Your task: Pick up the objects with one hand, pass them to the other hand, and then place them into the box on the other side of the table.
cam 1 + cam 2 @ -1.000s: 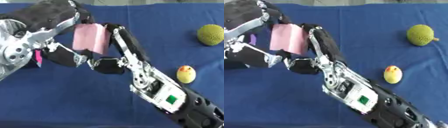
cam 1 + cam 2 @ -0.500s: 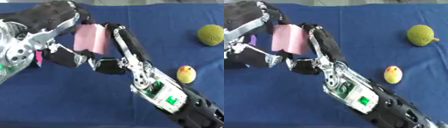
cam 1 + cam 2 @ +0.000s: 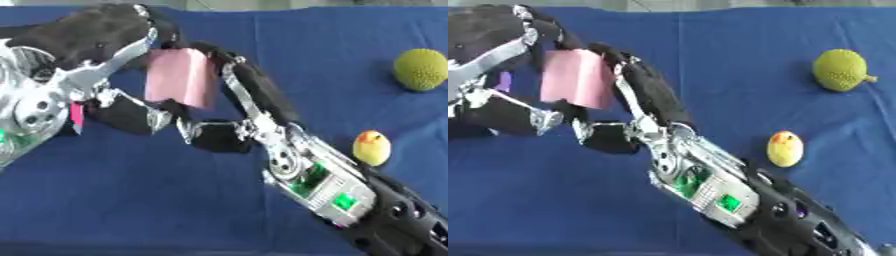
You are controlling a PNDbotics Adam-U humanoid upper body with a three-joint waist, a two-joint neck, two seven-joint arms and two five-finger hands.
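Note:
A pink rectangular block (image 3: 179, 77) hangs upright above the blue table, between both hands. My left hand (image 3: 92, 42) reaches in from the upper left, its fingers curled over the block's top and left side. From the lower right comes my right hand (image 3: 249, 97); its fingers lie along the block's right edge and its thumb bends under the bottom. A bumpy green fruit (image 3: 421, 69) lies at the far right. A small yellow toy (image 3: 372, 147) with a red spot sits nearer, at the right. No box is in view.
The blue cloth (image 3: 131, 200) covers the whole table. A small magenta thing (image 3: 77, 116) shows behind my left wrist. My right forearm (image 3: 332, 190) crosses the lower right of the table.
The block and both hands have sunk very slightly. My right hand is opening to let go of the block; my left keeps hold.

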